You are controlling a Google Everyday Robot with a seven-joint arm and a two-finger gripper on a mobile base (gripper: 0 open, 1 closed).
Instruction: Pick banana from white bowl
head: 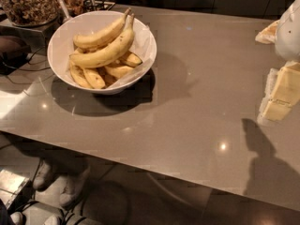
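The robot's white-and-pale-yellow gripper [279,97] hung over the right edge of the glossy grey table [187,107], fully open, well apart from the long, thick yellow banana [105,53] lying atop stubbier yellow bananas [117,71] in the wide white paper-lined bowl [57,41].

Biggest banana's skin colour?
Banana is yellow with faint brown specks, camera view; gripper sits at the right edge.
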